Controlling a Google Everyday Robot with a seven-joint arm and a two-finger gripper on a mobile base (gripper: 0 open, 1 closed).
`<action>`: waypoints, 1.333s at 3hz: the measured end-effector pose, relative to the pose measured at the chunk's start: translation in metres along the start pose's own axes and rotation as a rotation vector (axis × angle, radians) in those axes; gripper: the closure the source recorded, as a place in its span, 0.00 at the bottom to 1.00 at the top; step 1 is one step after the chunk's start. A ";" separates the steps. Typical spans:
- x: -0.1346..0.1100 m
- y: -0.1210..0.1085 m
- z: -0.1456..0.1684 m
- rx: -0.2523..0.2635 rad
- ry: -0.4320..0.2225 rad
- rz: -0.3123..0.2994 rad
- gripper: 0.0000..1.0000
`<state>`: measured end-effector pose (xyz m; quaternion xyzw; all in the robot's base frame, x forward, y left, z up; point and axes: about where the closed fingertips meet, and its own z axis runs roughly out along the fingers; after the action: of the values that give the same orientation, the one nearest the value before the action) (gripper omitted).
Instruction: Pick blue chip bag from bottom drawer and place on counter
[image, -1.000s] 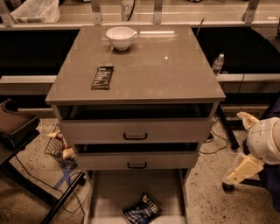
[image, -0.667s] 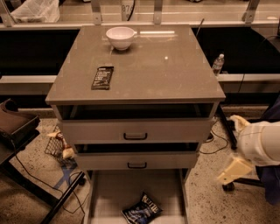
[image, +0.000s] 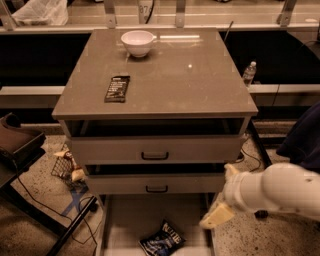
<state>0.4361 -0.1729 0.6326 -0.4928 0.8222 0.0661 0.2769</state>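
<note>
Gripper (image: 216, 196) sits off the cabinet (image: 235, 131)'s front-right corner, low, about level with the middle drawer (image: 156, 183), over the right side of the bottom drawer (image: 125, 225). Two cream fingers (image: 217, 217) look spread apart with nothing between them; the upper one is partly hidden by the white arm (image: 280, 192), so treat that as likely, not certain. The arm comes in from the right of the cabinet. Blue chip bag (image: 162, 242) lies flat on the pale floor of the bottom drawer, which is pulled fully out from the cabinet's base; the bag is near the drawer's front, slightly right of centre, white lettering up, below and left of the gripper, not touching it. Top drawer (image: 155, 149) and middle drawer are each out a little, black handles showing. The counter (image: 170, 80) on top of the cabinet carries a white bowl (image: 138, 42) at the back, left of centre, and a flat black bar wrapper (image: 117, 88) near the left edge, well apart from the bowl. A water bottle (image: 249, 73) stands behind the cabinet's right side.
</note>
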 end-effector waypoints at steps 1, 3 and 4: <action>0.010 0.033 0.074 -0.053 -0.047 0.077 0.00; 0.032 0.062 0.207 -0.056 -0.166 0.245 0.00; 0.032 0.062 0.207 -0.056 -0.166 0.245 0.00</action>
<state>0.4525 -0.0870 0.4322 -0.3891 0.8483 0.1629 0.3201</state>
